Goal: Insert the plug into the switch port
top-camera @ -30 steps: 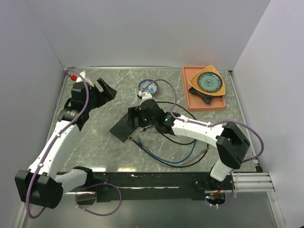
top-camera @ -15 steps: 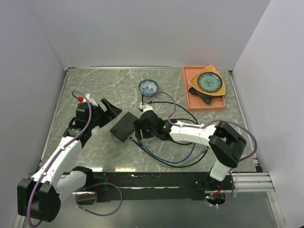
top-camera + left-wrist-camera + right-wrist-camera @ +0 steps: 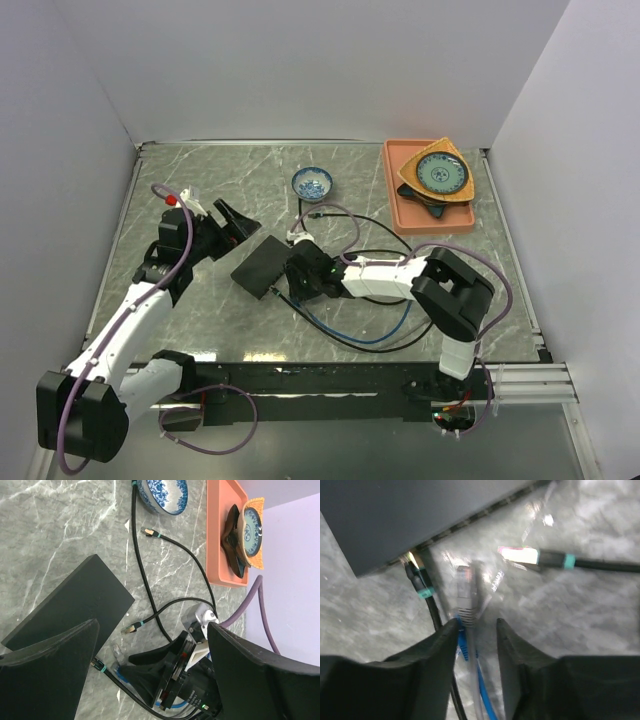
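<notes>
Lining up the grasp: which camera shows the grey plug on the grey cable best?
Right wrist view: the grey plug on the grey cable sits large, just ahead of the right hand, close to the flat matte-black switch. Left wrist view shows it small beside the switch; top view hides it under the hand.

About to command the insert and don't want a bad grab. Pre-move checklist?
1. Plug between right claw fingers: ok.
2. Claw closed firmly on plug: not ok, a gap shows beside one finger.
3. Plug tip pointing toward switch edge: ok.
4. Free port ahead of plug: cannot tell, view blurred; a teal-booted black cable sits at that edge.
5. Left claw bracing switch: not ok, open and not gripping it.
</notes>
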Motion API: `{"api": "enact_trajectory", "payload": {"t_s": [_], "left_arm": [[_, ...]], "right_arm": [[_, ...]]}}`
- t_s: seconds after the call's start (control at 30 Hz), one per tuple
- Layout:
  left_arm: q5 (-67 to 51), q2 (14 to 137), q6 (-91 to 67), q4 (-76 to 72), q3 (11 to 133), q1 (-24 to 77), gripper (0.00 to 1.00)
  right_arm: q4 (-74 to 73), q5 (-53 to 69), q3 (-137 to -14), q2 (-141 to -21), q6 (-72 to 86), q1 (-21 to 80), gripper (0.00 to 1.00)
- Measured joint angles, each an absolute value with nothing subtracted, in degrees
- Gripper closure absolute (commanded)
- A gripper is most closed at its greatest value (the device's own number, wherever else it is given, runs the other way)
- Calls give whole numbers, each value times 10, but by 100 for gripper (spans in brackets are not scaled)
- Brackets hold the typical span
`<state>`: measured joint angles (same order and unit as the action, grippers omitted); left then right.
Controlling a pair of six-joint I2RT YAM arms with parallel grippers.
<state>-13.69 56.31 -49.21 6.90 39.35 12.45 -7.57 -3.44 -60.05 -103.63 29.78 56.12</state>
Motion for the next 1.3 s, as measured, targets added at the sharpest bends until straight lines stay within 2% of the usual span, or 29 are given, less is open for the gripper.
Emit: {"api": "enact_trajectory", "payload": {"t_s": [0.1, 0.13, 0.23, 0.57, 0.73, 1.07, 1.2, 1.3], "left_arm": [[-137, 566, -491, 69, 394, 124, 4], [-137, 566, -491, 69, 394, 124, 4], [-137, 566, -490, 69, 394, 124, 4], [-137, 570, -488, 69, 395, 124, 4], [-138, 573, -488, 68, 396, 124, 4], [-145, 576, -488, 66, 396, 124, 4], [-152, 580, -488, 60, 396, 124, 4], [-154, 584, -489, 53, 396, 124, 4]], "right_arm": [[-70, -30, -612, -1048, 300, 561, 77], [-69, -27, -616, -1052, 302, 561, 87], [-68, -23, -620, -1054, 300, 561, 100], [-102, -64, -617, -1019, 288, 561, 100], [-137, -131, -595, -874, 268, 548, 100], [-146, -297, -579, -492, 164, 516, 100], [-152, -306, -590, -429, 112, 514, 100], [-170, -282, -609, -447, 81, 513, 100]]}}
